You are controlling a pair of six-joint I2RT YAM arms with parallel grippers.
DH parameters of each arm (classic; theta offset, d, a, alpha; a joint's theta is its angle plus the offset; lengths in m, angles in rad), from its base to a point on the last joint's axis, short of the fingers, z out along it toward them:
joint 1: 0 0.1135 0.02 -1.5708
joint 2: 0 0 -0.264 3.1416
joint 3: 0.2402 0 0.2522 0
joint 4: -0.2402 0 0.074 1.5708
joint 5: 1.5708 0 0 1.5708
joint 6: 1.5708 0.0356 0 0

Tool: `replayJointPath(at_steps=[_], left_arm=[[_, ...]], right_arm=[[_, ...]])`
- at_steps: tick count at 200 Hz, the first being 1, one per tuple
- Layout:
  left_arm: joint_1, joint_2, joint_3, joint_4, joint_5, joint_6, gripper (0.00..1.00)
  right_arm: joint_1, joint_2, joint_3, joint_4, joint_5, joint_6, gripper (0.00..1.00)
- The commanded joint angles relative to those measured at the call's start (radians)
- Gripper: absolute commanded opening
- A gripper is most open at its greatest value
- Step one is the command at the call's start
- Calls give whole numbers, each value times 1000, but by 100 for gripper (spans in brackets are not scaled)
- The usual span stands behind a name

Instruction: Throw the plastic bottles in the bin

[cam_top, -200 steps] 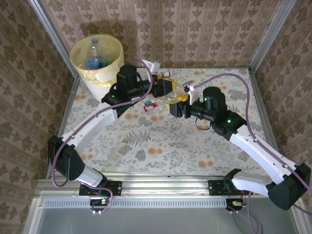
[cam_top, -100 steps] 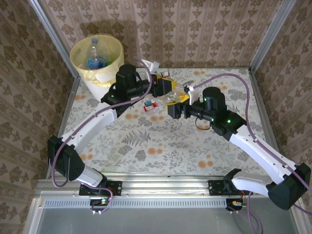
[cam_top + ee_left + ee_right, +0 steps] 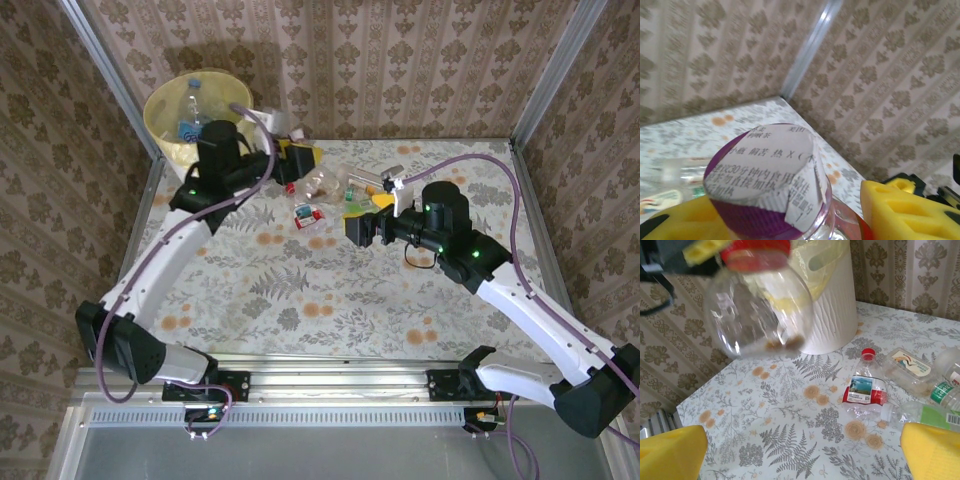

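Far left corner: bin (image 3: 165, 88), tall round pale tub with ribbed white wall; yellowish liner (image 3: 822, 260) folded over rim; blue-labelled bottle (image 3: 192, 118) inside. Just right of it, left gripper (image 3: 300, 160); arm high and stretched far; yellow foam pads pinch a clear bottle (image 3: 757, 310), rounded, purple cap, held above the table (image 3: 300, 290), clear of the bin. Floral cloth surface; crushed bottles lie mid-far: red-labelled bottle (image 3: 307, 215), green-labelled bottle (image 3: 355, 196); patterned wallpaper (image 3: 420, 60) behind. Right gripper (image 3: 360, 228) high above the table, elbow bent, pointing left; pads spread wide, nothing between.
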Motion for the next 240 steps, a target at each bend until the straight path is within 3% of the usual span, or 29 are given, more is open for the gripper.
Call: replayJointPath(at_steps=[1, 56, 90, 139, 169, 240], left_arm=[[86, -70, 71, -62, -40, 73, 12], [307, -125, 204, -159, -106, 178, 11], [395, -190, 178, -56, -170, 245, 11], [421, -310, 25, 229, -355, 335, 8], [421, -364, -99, 445, -420, 358, 11], [425, -337, -86, 468, -404, 353, 10]], right_arm=[[6, -31, -22, 11, 37, -16, 100], [5, -51, -47, -14, 59, -21, 100], [5, -65, -65, -20, 70, -19, 100], [5, -72, -67, -31, 81, -25, 100], [5, -73, -71, -36, 87, -27, 100], [6, -78, -81, -39, 90, -28, 100]])
